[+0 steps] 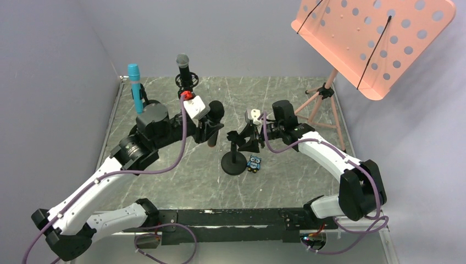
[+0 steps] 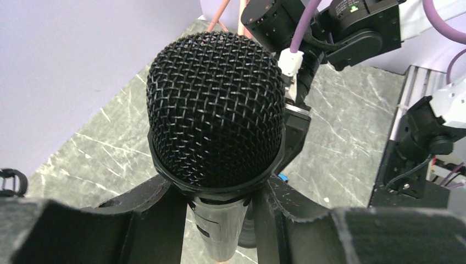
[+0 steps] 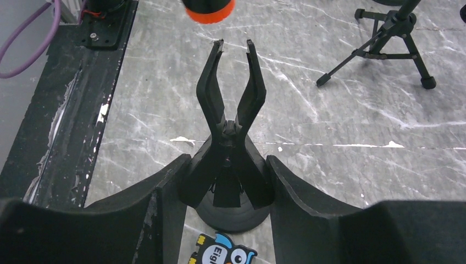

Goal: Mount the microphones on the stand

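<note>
The all-black microphone (image 2: 216, 110) is held in the left tool (image 2: 220, 220), whose fingers are closed on the body just below the mesh head. It is carried roughly upright above the counter (image 1: 286, 93), near the middle and just left of the desk stand (image 1: 234, 164). Its orange end ring (image 3: 209, 10) is seen in the right wrist view hanging just beyond the tips of the clip (image 3: 211, 88), apart from them. The clip's two prongs are spread in a narrow V, open toward the ring. The right tool (image 3: 227, 176) is closed around the lower part of the clip, with a finger pressed against each side, above the stand's round black base. A small owl figure (image 1: 254, 163) lies on the counter just right of that base. The light blue microphone (image 1: 134, 88) is seen standing upright at the far left, seated in a holder. The silver-headed microphone (image 1: 183, 61) is mounted upright in a black holder just to its right. A pale orange perforated music stand (image 1: 373, 44) rises on a tripod at the far right.
</note>
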You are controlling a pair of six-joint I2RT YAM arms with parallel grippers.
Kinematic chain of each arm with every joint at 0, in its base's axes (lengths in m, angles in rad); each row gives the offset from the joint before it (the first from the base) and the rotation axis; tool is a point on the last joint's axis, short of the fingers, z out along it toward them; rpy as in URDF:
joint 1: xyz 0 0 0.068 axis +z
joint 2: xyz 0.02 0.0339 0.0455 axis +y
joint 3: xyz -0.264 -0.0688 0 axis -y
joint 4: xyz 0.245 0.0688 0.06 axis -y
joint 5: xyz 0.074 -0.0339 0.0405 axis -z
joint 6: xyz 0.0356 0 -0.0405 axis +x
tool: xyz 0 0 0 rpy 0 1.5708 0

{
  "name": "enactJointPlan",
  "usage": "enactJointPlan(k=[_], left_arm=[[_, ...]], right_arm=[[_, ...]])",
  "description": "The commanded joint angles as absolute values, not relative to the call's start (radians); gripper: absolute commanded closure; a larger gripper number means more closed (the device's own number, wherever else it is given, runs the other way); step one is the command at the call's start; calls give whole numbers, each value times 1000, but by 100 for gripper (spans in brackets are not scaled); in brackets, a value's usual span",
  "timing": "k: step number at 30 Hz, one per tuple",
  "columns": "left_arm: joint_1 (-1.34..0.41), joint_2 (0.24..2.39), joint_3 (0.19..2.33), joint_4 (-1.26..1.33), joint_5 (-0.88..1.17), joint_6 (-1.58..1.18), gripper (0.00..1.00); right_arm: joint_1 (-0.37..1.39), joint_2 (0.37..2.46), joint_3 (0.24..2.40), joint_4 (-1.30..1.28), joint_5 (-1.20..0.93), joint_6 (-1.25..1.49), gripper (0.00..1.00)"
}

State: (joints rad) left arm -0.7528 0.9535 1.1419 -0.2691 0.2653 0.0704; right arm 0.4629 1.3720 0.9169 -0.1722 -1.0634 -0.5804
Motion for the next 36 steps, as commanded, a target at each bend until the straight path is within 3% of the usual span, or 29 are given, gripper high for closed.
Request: enactJointPlan(k=[1, 5, 9, 12, 19, 25, 32, 36], left_arm=[[-749, 992, 1243, -228, 302, 161, 100], [-750, 1040, 1280, -239, 346, 209, 100], [-750, 1087, 1329, -269, 376, 234, 100], [-749, 1099, 1339, -270, 386, 236, 100], [-749, 1112, 1349, -263, 398, 230, 100], [-749, 1117, 1353, -252, 415, 221, 100], [-750, 1135, 1366, -259, 438, 219, 100], [-750, 1143, 1368, -257, 471, 224, 100]], right_arm=[[461, 1336, 913, -150, -1086, -591, 58], [462, 1339, 915, -149, -1091, -590, 57], [455, 1336, 906, -134, -1106, -567, 30], [438, 1321, 875, -54, -1114, -505, 20], [411, 1305, 848, -5, -1136, -465, 20], [411, 1307, 827, 68, -1159, -418, 26], [410, 1313, 840, 27, -1169, -457, 55], [411, 1315, 845, 5, -1172, -479, 64]])
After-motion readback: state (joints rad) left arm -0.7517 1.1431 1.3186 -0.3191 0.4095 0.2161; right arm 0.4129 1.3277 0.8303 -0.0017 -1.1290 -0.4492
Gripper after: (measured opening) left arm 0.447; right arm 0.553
